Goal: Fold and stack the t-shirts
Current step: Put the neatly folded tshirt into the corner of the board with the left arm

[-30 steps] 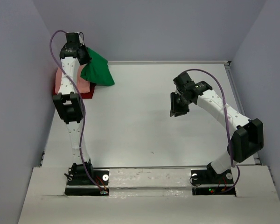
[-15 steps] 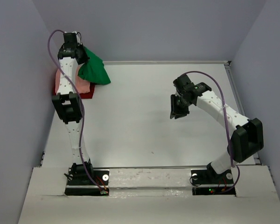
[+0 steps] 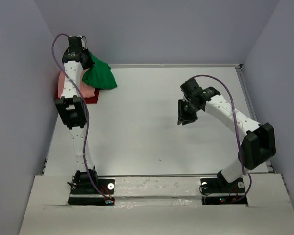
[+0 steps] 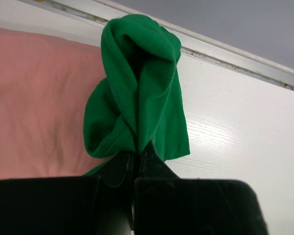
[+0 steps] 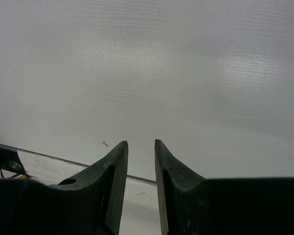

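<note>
My left gripper (image 4: 137, 155) clamps a bunched fold of the soft, drooping green t-shirt (image 4: 137, 83); hem corners would likely hold better. My right gripper (image 5: 141, 149) hangs nearly shut, empty.

Left arm (image 3: 73, 105): white link shells, boxy black joint housings, rows of small dark dots down the white sections. Right arm (image 3: 235, 120): same build, same white-and-black scheme. Thin purple cable (image 3: 53, 46) strung outside the left arm from wrist to base; matching second cable (image 3: 233, 105) on the right. Left base (image 3: 90, 188): flat black plate, red and orange wiring beside it. Right base (image 3: 223, 188): same plate, small green light. Left gripper (image 4: 137, 152): matte black, blocky body. Right gripper (image 5: 141, 147): black fingers tapering to thin tips, round hole near one finger's root.
</note>
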`<control>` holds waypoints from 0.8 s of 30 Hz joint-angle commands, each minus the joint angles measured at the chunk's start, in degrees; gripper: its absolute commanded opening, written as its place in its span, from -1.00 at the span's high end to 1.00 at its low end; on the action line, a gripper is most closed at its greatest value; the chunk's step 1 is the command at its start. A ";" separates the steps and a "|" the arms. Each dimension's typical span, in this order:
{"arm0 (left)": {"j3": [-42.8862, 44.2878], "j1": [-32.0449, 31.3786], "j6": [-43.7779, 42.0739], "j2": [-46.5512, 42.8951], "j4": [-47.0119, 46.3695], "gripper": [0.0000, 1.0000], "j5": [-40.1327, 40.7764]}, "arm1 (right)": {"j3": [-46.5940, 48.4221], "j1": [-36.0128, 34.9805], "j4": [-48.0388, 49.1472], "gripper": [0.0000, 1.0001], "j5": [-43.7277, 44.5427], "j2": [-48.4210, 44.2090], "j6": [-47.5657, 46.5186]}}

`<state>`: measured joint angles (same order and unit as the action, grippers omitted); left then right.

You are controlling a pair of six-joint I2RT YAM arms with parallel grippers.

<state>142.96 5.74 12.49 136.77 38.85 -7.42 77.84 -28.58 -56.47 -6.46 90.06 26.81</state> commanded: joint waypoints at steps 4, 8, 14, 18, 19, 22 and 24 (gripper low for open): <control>1.19 0.41 -0.54 -1.06 -2.46 1.00 3.99 | 0.64 -0.95 1.80 0.32 -0.75 0.90 0.26; 0.13 0.41 -1.94 -2.38 -5.00 1.00 6.63 | 0.29 -1.48 1.80 0.31 -0.84 1.25 0.17; -0.39 0.42 -3.61 -4.40 -8.69 1.00 3.74 | 0.55 -1.48 2.06 0.32 -1.19 2.49 -0.26; 1.09 0.42 -4.32 -5.02 -9.58 1.00 4.16 | 1.26 -1.48 2.06 0.32 -1.27 3.45 -0.61; 1.71 0.50 -4.49 -4.76 -9.41 1.00 4.17 | 1.69 -1.48 1.98 0.32 -1.36 3.63 -0.62; 2.86 0.85 -5.37 -4.06 -9.06 1.00 5.57 | 1.87 -1.48 1.89 0.32 -1.80 4.07 -0.79; 3.12 1.38 -5.46 -3.79 -9.06 1.00 5.40 | 1.79 -1.48 1.97 0.32 -2.33 4.16 -0.70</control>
<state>142.98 5.76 8.99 137.12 33.69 -2.90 77.84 -29.67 -56.03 -7.49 93.91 26.74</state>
